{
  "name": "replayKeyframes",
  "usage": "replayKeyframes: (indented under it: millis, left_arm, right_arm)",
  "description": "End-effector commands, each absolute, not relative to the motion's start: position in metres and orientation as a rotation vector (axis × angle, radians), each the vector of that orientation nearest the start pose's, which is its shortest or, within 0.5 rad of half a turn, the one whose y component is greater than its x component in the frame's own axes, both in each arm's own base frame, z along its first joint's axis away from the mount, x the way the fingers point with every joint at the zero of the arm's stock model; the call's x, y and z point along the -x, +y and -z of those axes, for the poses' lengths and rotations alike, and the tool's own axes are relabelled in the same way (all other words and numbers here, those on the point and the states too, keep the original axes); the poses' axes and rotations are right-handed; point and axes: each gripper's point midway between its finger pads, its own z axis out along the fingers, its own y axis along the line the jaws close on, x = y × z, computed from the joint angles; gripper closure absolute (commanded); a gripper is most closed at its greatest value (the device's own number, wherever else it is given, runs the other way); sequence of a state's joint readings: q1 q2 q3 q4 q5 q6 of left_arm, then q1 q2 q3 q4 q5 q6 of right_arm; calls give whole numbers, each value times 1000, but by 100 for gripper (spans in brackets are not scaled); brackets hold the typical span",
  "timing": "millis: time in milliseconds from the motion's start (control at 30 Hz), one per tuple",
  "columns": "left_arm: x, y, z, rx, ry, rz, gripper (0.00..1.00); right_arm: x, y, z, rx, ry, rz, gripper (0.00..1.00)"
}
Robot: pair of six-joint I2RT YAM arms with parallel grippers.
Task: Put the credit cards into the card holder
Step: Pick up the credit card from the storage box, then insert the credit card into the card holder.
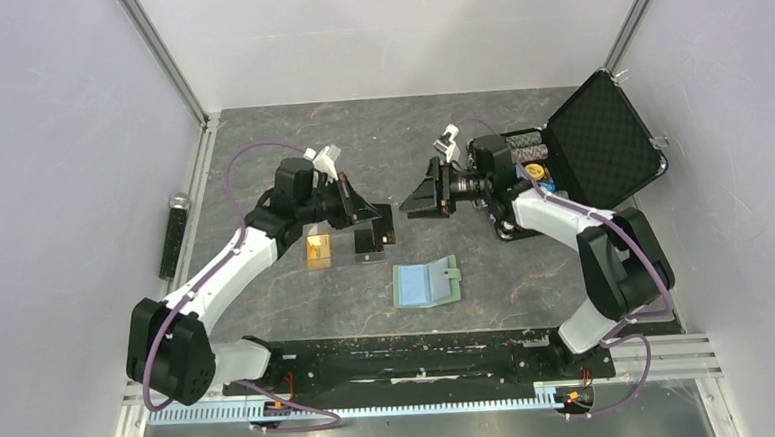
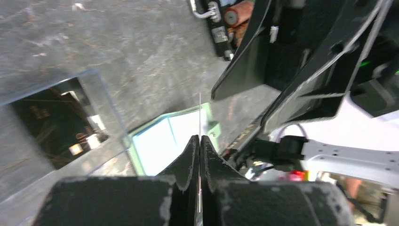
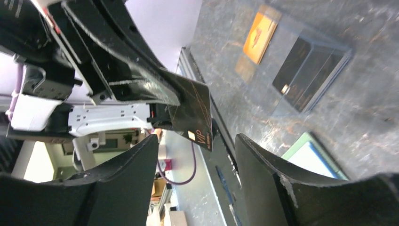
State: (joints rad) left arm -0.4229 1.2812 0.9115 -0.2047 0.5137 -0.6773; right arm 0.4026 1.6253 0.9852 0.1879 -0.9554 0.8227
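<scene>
Clearly black, with thin orange lines and a gold "VIP" mark, one credit card (image 3: pixel 193 117) hangs above the surface (image 1: pixel 359 130), pinched by the left jaws, which are pressed together on it. The right jaws stand spread at its 3 o'clock, apart from it. Open and pale green with blue pockets, the card holder (image 1: pixel 425 284) lies at its 5 o'clock, near the surface's 6 o'clock edge. An orange card (image 1: pixel 319 250) and a dark card (image 1: pixel 370 244) lie at 8 and 7 o'clock, apart from the holder.
</scene>
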Motion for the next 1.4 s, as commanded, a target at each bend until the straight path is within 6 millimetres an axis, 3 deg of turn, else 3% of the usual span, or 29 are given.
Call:
replayKeyframes:
  millis: [0,267,367,467,533,633,767,900,1033,1233,1367]
  left_arm:
    - [-277,-265,-246,-38,2093,1418,98]
    - [-267,-272,-250,-35,2052,1551,98]
    - [-266,-273,-251,-21,2040,1573,98]
    - [-265,-274,-247,-13,2055,1583,96]
    - [-264,-273,-244,-4,2062,1581,88]
    - [-264,-270,-236,21,2081,1555,66]
    - [-262,-260,-212,77,2170,1451,55]
    - [-250,-244,-172,122,2344,1273,54]
    - [-234,-235,-138,121,2483,1102,54]
    - [-208,-257,-95,-11,2664,931,53]
    - [-202,-271,-66,7,2759,900,59]
  right_arm:
    - [-268,303,-225,302,2079,-1863,40]
    - [-250,311,-240,320,1983,-2018,54]
    - [-241,319,-252,350,1927,-2100,68]
    - [-237,321,-260,335,1878,-2157,91]
    - [-237,321,-259,326,1874,-2169,100]
    - [-237,321,-252,329,1891,-2149,100]
    - [-240,319,-222,301,2012,-2041,100]
    - [-250,303,-153,318,2324,-1662,100]
    - [-240,273,-107,329,2536,-1417,100]
    - [-217,239,-70,251,2621,-1326,100]
    - [-209,224,-60,211,2639,-1303,100]
